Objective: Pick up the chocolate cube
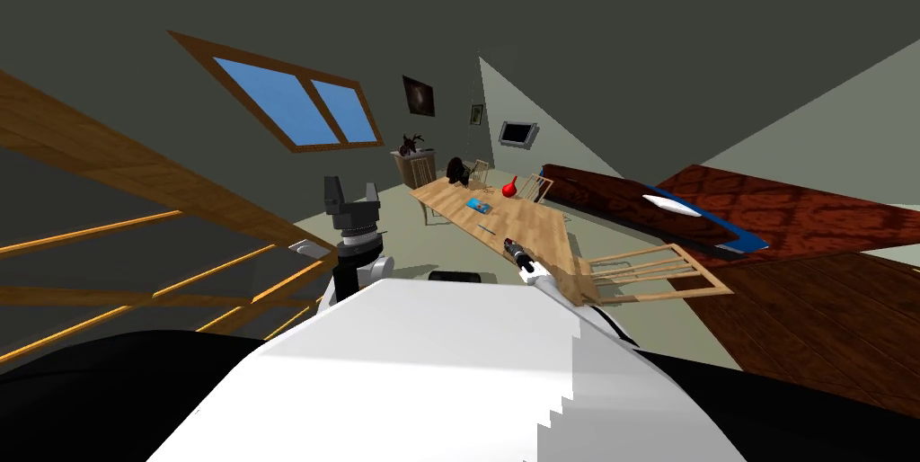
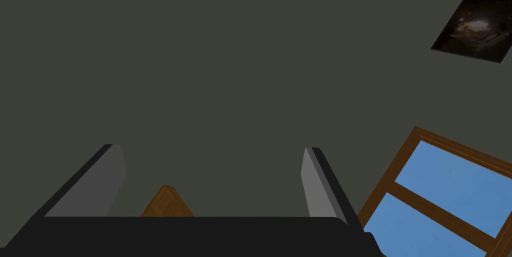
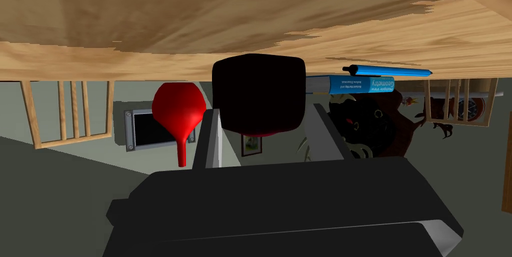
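Up close, the dark, near-black cube (image 3: pixel 258 94) shows no texture, only a dull reddish rim on the side facing the right jaws. It rests on the long light wooden table (image 1: pixel 539 227), set between the two grey fingers (image 3: pixel 212 139) of the right jaws. They stand well narrower than full spread, each against a side of the cube, gripping it. From the head, these jaws sit low over the table's near end at about 1 o'clock, and the cube there is too small to make out.

Beyond the cube on the table stand a red round-bellied vase (image 3: pixel 178 106), a teal-blue book with "Geometry" on its spine (image 3: pixel 357 85) and a blue pen (image 3: pixel 387 71). The cube covers part of the book's end. Behind the book, a black spiky figure (image 3: pixel 370 124) is hard to identify. A pale slatted wooden chair (image 1: pixel 629 261) stands at the table's near corner, towards 2 o'clock.

The left jaws are raised at 11 o'clock, fingers (image 2: pixel 320 184) wide apart, holding nothing.
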{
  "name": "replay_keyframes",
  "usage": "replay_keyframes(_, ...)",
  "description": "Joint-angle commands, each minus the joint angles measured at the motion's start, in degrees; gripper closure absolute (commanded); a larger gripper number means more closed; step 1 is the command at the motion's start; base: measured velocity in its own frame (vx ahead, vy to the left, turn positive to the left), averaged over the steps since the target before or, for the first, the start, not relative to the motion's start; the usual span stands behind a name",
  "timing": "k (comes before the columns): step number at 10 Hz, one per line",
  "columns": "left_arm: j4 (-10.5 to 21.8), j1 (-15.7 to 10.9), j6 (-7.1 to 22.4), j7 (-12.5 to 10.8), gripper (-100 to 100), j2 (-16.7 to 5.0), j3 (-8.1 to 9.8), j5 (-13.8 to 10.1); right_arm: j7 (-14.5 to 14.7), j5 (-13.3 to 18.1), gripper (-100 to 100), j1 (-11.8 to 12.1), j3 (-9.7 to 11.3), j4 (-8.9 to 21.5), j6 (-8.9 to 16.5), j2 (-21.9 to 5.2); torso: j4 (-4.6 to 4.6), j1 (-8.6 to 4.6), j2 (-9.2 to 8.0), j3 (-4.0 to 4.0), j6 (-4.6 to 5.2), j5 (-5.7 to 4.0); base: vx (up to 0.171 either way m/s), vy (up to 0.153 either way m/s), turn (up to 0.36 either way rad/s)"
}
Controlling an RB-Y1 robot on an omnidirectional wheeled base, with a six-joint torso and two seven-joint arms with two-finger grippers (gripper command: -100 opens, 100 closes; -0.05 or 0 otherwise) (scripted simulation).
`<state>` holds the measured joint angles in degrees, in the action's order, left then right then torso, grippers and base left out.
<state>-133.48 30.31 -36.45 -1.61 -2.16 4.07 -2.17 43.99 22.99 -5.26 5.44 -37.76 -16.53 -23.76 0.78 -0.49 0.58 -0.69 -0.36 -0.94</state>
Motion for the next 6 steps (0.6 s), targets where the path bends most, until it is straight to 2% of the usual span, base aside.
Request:
replay_keyframes(1, 0.0, 0.0, 0.0, 0.0, 0, 0.0, 0.0, 0.0, -0.88, 1.37, 100, 0.85, -0.82, -2.63, 1.32, 0.47, 0.0, 0.0, 0.0, 0.0, 0.0, 0.0, -0.033, -0.033, 0.104)
replay_keyframes(2, 0.0, 0.0, 0.0, 0.0, 0, 0.0, 0.0, 0.0, -2.45, 3.81, 100, 2.69, -2.66, -4.7, 3.63, 1.46, -0.04, 0.01, 0.03, 0.0, -0.01, 0.03, -0.039, -0.051, 0.157)
replay_keyframes(3, 0.0, 0.0, 0.0, 0.0, 0, 0.0, 0.0, 0.0, -2.45, 4.07, 100, 2.69, -2.66, -6.1, 3.63, 1.46, -0.02, -0.05, 0.01, 0.0, 0.0, 0.02, -0.042, -0.05, 0.086)
replay_keyframes(4, 0.0, 0.01, 0.0, 0.0, 0, 0.0, 0.0, 0.0, -4.01, 6.42, 100, 4.54, -4.51, -8.51, 5.95, 2.44, -0.04, -0.05, 0.0, 0.02, 0.03, 0.04, -0.052, -0.043, 0.171)
replay_keyframes(5, 0.0, 0.0, 0.0, 0.0, 0, 0.0, 0.0, 0.0, -4.01, 6.78, 100, 4.54, -4.51, -9.56, 5.95, 2.44, -0.03, -0.03, -0.04, 0.03, 0.0, 0.02, -0.048, -0.035, 0.081)
replay_keyframes(6, 0.0, 0.01, 0.0, 0.0, 0, 0.0, 0.0, 0.0, -5.57, 9.12, 100, 6.38, -6.35, -11.78, 8.26, 3.43, -0.04, 0.0, -0.02, 0.03, 0.04, 0.05, -0.052, -0.041, 0.142)
